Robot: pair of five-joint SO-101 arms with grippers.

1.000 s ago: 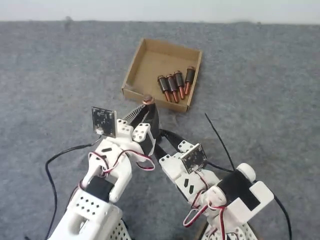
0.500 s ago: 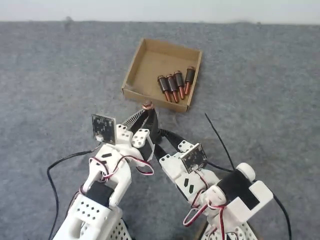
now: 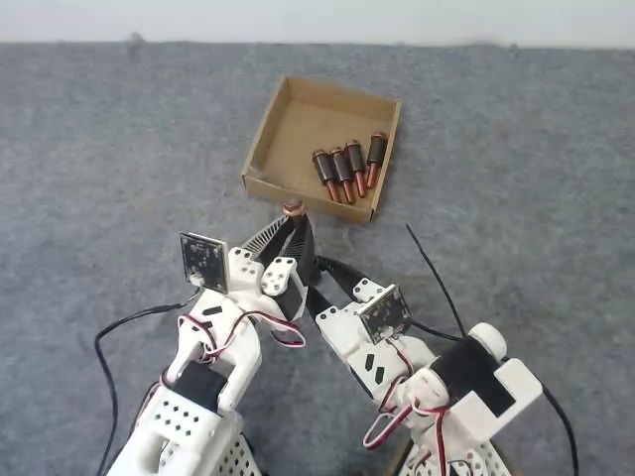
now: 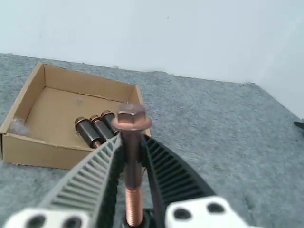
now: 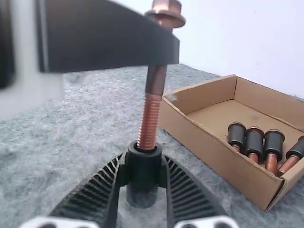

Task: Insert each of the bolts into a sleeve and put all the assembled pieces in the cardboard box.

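My left gripper (image 4: 129,147) is shut on a copper bolt (image 4: 131,156), held upright by its shank just below the hex head. The bolt's lower end sits in the mouth of a black sleeve (image 5: 141,175), and my right gripper (image 5: 141,183) is shut on that sleeve. In the high view the bolt (image 3: 293,210) and both grippers meet just in front of the cardboard box (image 3: 266,139). Several assembled pieces (image 3: 346,171) lie side by side in the box's right part.
Grey carpet covers the table on all sides. A thin black cable (image 3: 433,273) trails over it to the right of the arms. The left part of the box floor (image 3: 303,124) is bare.
The left arm has lowered slightly with the bolt, bringing it down onto the sleeve. The right arm has stayed where it was.
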